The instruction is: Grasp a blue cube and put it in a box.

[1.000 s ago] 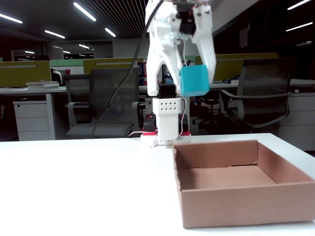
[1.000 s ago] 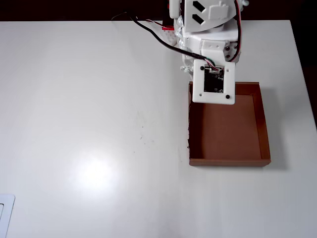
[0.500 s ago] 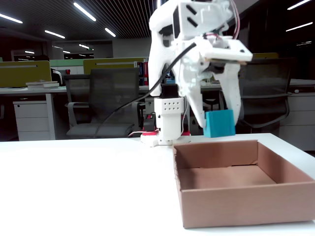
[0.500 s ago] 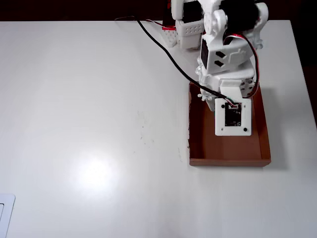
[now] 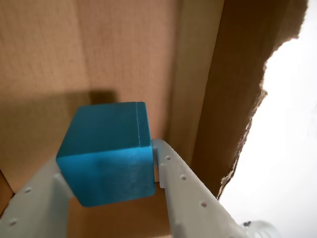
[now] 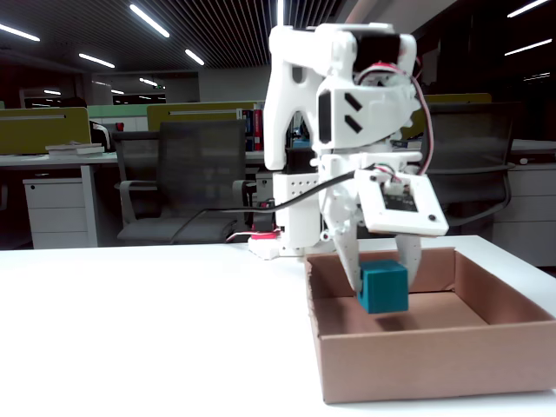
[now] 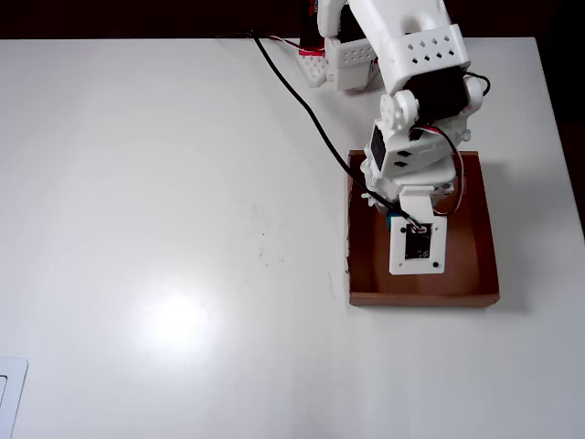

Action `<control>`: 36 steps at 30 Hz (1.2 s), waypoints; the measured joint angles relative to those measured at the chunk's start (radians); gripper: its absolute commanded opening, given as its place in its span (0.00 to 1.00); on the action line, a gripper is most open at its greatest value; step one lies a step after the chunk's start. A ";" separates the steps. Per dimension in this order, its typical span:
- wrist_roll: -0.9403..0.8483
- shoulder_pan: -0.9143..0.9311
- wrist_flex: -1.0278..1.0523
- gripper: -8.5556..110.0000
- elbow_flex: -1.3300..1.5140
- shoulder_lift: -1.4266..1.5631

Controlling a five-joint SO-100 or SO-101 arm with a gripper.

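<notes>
My gripper (image 6: 382, 280) is shut on the blue cube (image 6: 383, 287), one white finger on each side of it. It holds the cube inside the outline of the brown cardboard box (image 6: 434, 360), a little above the floor, with a shadow beneath. In the wrist view the cube (image 5: 106, 153) sits between the fingers (image 5: 183, 183) over the box floor (image 5: 49, 59), close to a side wall. In the overhead view the arm and its camera board cover the cube except for a teal sliver (image 7: 393, 219), in the left half of the box (image 7: 425, 298).
The box stands at the right of the white table (image 7: 164, 229). The arm's base (image 7: 343, 59) is at the far edge, with a black cable (image 7: 292, 87) running to the wrist. A white object (image 7: 9, 393) lies at the near left corner.
</notes>
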 measured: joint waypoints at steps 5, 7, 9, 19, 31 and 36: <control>0.012 -0.009 -0.032 0.18 0.023 -0.026; 0.015 -0.009 -0.034 0.18 0.025 -0.031; 0.017 -0.009 -0.034 0.18 0.025 -0.035; 0.018 -0.011 -0.052 0.18 0.061 -0.048; 0.035 -0.009 -0.052 0.29 0.074 -0.046; 0.041 -0.008 -0.037 0.35 0.074 -0.023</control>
